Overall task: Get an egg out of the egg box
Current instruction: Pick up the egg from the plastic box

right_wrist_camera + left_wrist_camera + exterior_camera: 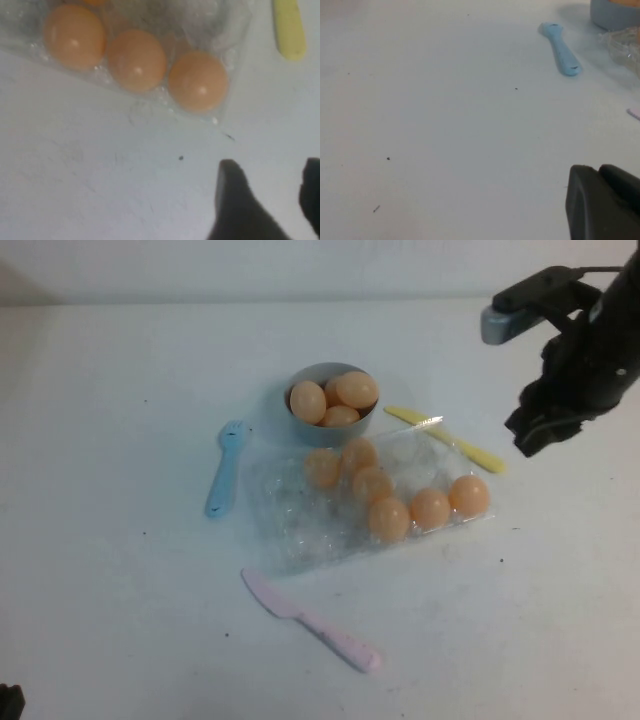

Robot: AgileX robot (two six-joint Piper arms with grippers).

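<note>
On the white surface (120, 570), the clear egg box (300, 525) holds six eggs, the corner egg (198, 80) nearest the empty right gripper (267, 192), which hovers with fingers apart. The left gripper (602, 202) sits low, its state unclear.

Open table lies partly round the egg box (330, 525). Its left wells are vacant; six eggs sit in the middle and near right. Obstacles: bowl (330, 425) touching the far edge, yellow knife (450, 440) at the far right corner, blue spoon (225, 468) left, pink knife (310, 620) near side. Right gripper (545, 435), jaws parted, hangs beyond the corner egg (468, 495); left gripper (605, 205) sits well apart, low left.
</note>
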